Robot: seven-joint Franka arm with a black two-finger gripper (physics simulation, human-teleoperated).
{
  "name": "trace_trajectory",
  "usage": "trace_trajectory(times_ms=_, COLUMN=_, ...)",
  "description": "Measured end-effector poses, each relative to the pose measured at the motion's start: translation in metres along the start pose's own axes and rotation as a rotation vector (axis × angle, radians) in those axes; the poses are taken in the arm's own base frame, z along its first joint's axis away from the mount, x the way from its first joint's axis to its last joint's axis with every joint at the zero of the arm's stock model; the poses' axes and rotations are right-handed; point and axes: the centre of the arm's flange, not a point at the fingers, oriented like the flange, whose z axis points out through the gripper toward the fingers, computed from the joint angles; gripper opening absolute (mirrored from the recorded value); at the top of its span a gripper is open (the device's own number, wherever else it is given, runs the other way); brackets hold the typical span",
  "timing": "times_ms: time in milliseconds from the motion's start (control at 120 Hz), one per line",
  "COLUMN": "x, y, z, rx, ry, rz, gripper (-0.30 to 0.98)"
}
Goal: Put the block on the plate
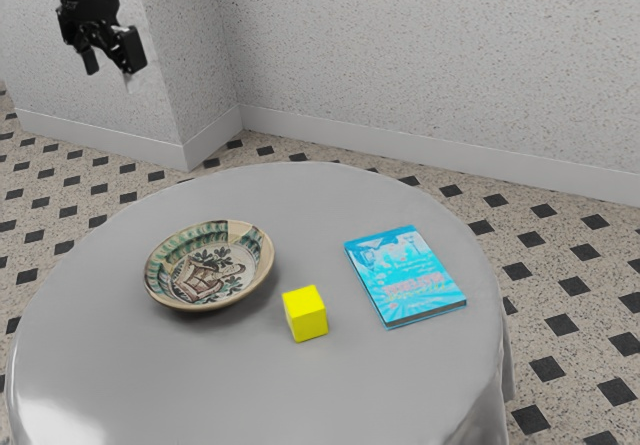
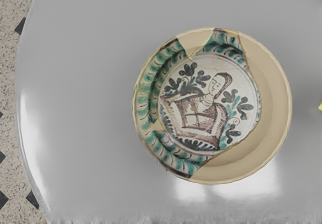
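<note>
Step in hand: approach, judged as the opening phase; nothing is grasped. The black two-finger pincer [image 1: 110, 67] hangs high, up at the exterior view's upper left, its two fingers apart with nothing between them. The small bright-yellow cube block [image 1: 306, 313] sits flat on the grey cloth-covered desk [image 1: 200, 385], near the round painted ceramic plate [image 1: 262, 255] but not touching it, on the side toward the blue paperback book [image 1: 405, 275]. Wrist view: the plate lies under the hand, with only a sliver of the block [image 2: 320, 106] at the picture's edge, so your aim is off target for a pick. Next move: carry the open pincer sideways past the plate until it is centred over the block, square the fingers to two opposite faces, then lower straight and close. Watch the raised rim on the way down; you may clip it if you descend early. Afterwards, lift clear of that rim before crossing back to release.
</note>
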Motion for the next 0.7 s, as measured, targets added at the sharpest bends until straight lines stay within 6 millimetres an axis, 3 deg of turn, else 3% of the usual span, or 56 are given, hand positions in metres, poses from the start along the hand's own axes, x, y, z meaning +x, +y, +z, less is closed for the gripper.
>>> trace_trajectory(times_ms=133, x=0.000, y=-0.001, z=0.008, rx=-0.024, ry=-0.022, rz=-0.005, gripper=0.69)
trace_trajectory(times_ms=242, x=0.013, y=0.008, z=0.035, rx=-0.050, ry=-0.051, rz=0.009, gripper=0.69)
trace_trajectory(times_ms=308, x=0.023, y=0.034, z=0.060, rx=-0.064, ry=-0.071, rz=0.057, gripper=0.69)
trace_trajectory(times_ms=442, x=0.037, y=0.121, z=0.111, rx=-0.089, ry=-0.088, rz=0.199, gripper=0.69)
trace_trajectory(times_ms=508, x=0.038, y=0.153, z=0.130, rx=-0.098, ry=-0.087, rz=0.245, gripper=0.69)
trace_trajectory(times_ms=583, x=0.042, y=0.168, z=0.146, rx=-0.104, ry=-0.078, rz=0.257, gripper=0.69)
trace_trajectory(times_ms=700, x=0.050, y=0.166, z=0.181, rx=-0.113, ry=-0.084, rz=0.230, gripper=0.69)
